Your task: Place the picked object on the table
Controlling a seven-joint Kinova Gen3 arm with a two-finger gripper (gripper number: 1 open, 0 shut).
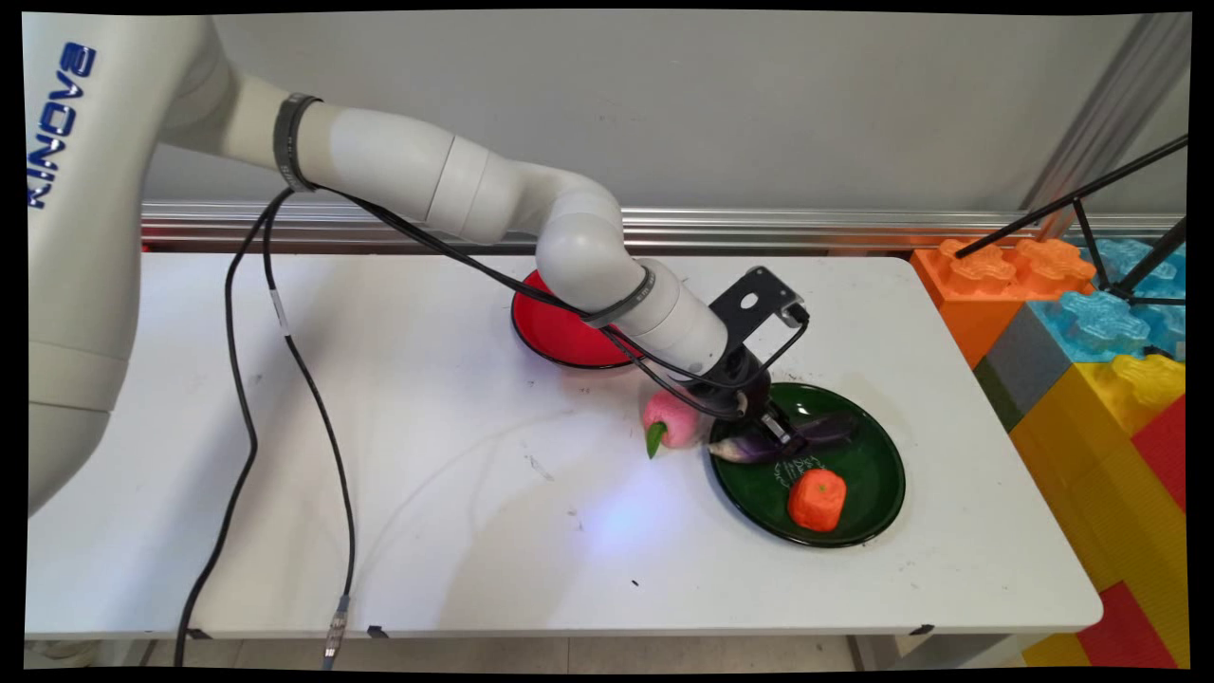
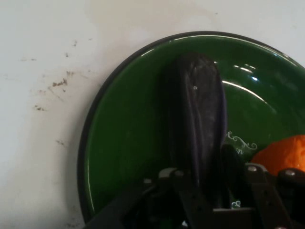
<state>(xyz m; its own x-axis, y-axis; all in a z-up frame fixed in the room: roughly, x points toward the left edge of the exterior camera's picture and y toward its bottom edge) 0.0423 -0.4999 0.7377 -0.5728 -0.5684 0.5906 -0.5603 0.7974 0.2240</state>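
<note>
White ornamental lettering on the glossy dark-green round plate [image 1: 868, 484] is too small to read. The black two-finger gripper [image 1: 773, 427] is down on that plate, jaws clamped on the long dark-purple toy eggplant [image 1: 759, 444]. An orange blocky toy vegetable [image 1: 817, 499] sits nearer; a pink toy peach [image 1: 670, 417] lies beside the plate, and a red bowl [image 1: 555, 332] stands farther back.

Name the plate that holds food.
The green plate: it holds the eggplant and orange piece. The red plate shows none.
</note>
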